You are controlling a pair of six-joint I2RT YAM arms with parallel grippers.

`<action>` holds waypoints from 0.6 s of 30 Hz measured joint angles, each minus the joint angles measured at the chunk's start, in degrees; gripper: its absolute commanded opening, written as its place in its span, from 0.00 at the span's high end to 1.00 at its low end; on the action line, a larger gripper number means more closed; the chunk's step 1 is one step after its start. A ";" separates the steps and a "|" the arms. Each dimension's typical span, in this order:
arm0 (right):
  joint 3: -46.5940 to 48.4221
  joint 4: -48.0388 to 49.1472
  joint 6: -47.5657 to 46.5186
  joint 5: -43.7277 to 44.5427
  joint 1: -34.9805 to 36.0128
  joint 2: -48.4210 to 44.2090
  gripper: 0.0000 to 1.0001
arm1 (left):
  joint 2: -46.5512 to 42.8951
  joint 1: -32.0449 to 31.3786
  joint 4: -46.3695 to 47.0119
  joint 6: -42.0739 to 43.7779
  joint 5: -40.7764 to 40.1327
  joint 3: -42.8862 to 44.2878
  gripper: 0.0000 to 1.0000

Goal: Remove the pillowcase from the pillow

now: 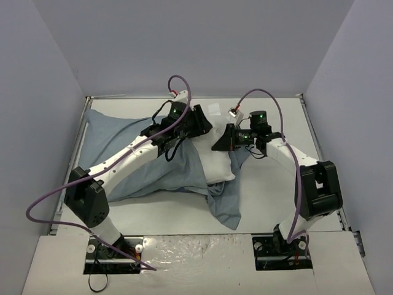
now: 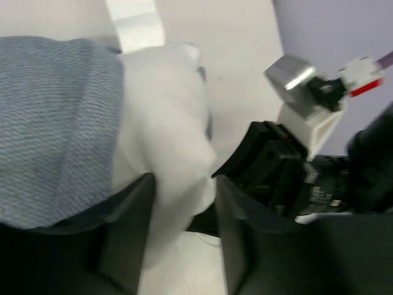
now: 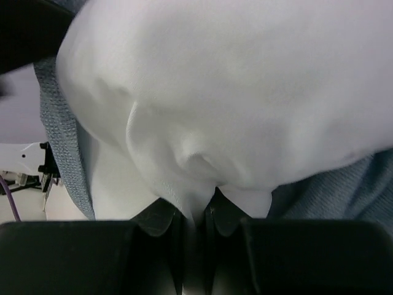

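Note:
The blue pillowcase (image 1: 141, 161) lies spread over the left and middle of the table, with a loose flap hanging toward the front. The white pillow (image 1: 220, 167) pokes out of its right end. My right gripper (image 1: 220, 142) is shut on a pinch of the pillow's white cloth (image 3: 233, 80), as the right wrist view (image 3: 198, 212) shows; the pillowcase (image 3: 61, 141) edges the pillow there. My left gripper (image 1: 202, 123) is open, its fingers (image 2: 126, 233) apart around a white pillow corner (image 2: 163, 117), with the pillowcase (image 2: 55, 123) just left of it.
Grey walls close in the table on three sides. A pale tag on the white pillow shows behind the grippers. The right arm's wrist and camera (image 2: 301, 80) sit close to the right of my left gripper. Metal rails (image 1: 313, 129) run along the table's sides.

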 measured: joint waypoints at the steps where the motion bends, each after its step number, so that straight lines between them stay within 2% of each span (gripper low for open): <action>1: 0.00 -0.33 -0.31 -0.44 -1.20 0.00 1.00 | -0.02 -0.09 -0.02 0.17 0.09 1.46 0.40; 4: 0.11 -1.09 -2.82 -1.49 -5.35 -0.02 1.00 | -0.79 -0.72 -0.31 1.66 0.02 5.75 0.24; 7: 1.20 -4.87 -8.15 -2.51 -10.95 -0.04 1.00 | -4.07 -1.03 -2.23 4.70 -0.68 8.26 0.14; 13: 6.45 -18.60 -24.61 -2.38 -21.05 -0.04 1.00 | -14.99 1.68 -9.84 9.77 -5.03 7.63 0.12; 18: 8.50 -26.08 -34.51 -1.18 -25.33 0.00 1.00 | -26.16 9.18 -16.44 10.05 -9.40 -2.56 0.12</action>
